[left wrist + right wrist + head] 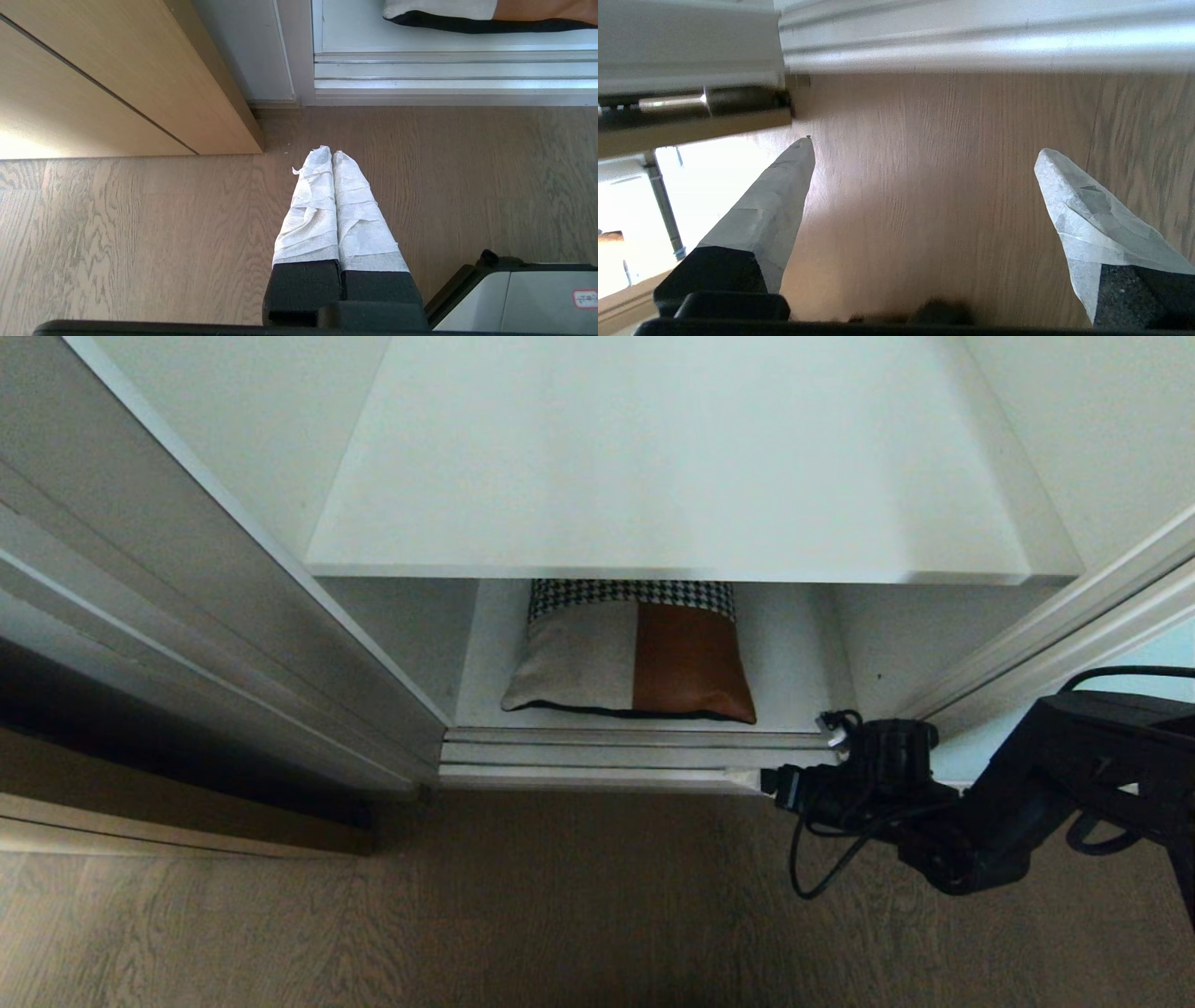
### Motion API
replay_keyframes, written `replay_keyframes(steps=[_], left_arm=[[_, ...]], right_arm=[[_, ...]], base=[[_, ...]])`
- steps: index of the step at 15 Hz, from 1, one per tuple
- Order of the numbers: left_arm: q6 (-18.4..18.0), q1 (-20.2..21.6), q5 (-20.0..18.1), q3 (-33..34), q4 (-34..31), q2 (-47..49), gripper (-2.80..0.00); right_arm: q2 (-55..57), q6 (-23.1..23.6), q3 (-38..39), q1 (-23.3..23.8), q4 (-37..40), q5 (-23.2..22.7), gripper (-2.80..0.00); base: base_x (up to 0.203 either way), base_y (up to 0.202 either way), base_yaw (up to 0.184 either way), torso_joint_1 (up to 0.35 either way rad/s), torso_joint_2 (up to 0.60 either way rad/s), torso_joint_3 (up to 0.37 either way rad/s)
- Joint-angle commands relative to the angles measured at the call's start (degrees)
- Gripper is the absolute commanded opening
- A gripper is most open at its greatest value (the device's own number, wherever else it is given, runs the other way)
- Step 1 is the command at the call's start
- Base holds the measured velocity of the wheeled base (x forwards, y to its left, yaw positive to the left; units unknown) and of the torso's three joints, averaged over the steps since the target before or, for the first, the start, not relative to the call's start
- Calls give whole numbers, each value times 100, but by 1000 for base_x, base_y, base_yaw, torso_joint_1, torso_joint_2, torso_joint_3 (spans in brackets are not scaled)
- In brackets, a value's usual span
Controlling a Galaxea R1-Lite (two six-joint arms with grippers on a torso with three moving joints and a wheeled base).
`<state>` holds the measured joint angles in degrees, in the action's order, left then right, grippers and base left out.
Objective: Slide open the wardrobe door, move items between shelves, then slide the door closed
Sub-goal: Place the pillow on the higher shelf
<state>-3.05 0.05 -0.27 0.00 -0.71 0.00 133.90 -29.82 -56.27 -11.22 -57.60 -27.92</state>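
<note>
The wardrobe stands open, with the sliding wardrobe door [1064, 621] off to the right. A patchwork cushion [635, 658] of houndstooth, cream and rust panels lies on the bottom shelf [794, 653], under the bare white upper shelf [672, 457]. Its dark lower edge also shows in the left wrist view, cushion [467, 21]. My right arm [980, 821] reaches in low from the right, just before the floor track [607, 756]. The right gripper [924, 149] is open over the wood floor with nothing between its fingers [784, 186]. My left gripper [331, 151] hangs shut and empty over the floor, apart from the wardrobe.
A tan wooden door [117, 79] stands at the left of the wardrobe opening, its bottom corner [691, 119] close to the left gripper's reach. The silver track [971, 42] runs along the wardrobe's foot. Part of my base [514, 298] shows beside the left gripper.
</note>
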Motion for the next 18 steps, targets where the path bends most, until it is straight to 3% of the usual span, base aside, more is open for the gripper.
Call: replay_keyframes(steps=[1, 5, 6, 13, 18], left_arm=[[-3, 4, 0, 9, 0, 9, -280], [-3, -4, 0, 9, 0, 9, -280], [-3, 0, 0, 9, 0, 9, -280], [-3, 3, 0, 9, 0, 9, -280], [-3, 4, 0, 9, 0, 9, -280]], right_arm=[[322, -15, -454, -12, -35, 51, 0], [662, -15, -1127, -12, -26, 354, 0], [657, -15, -1220, -12, -7, 373, -280], [758, 10, -1387, 120, 86, 438, -280], [375, 19, -1383, 381, 1085, 441, -280]], base=[[0, 0, 0, 0, 0, 0], [0, 0, 0, 0, 0, 0], [0, 0, 0, 0, 0, 0], [0, 0, 0, 0, 0, 0], [0, 0, 0, 0, 0, 0]])
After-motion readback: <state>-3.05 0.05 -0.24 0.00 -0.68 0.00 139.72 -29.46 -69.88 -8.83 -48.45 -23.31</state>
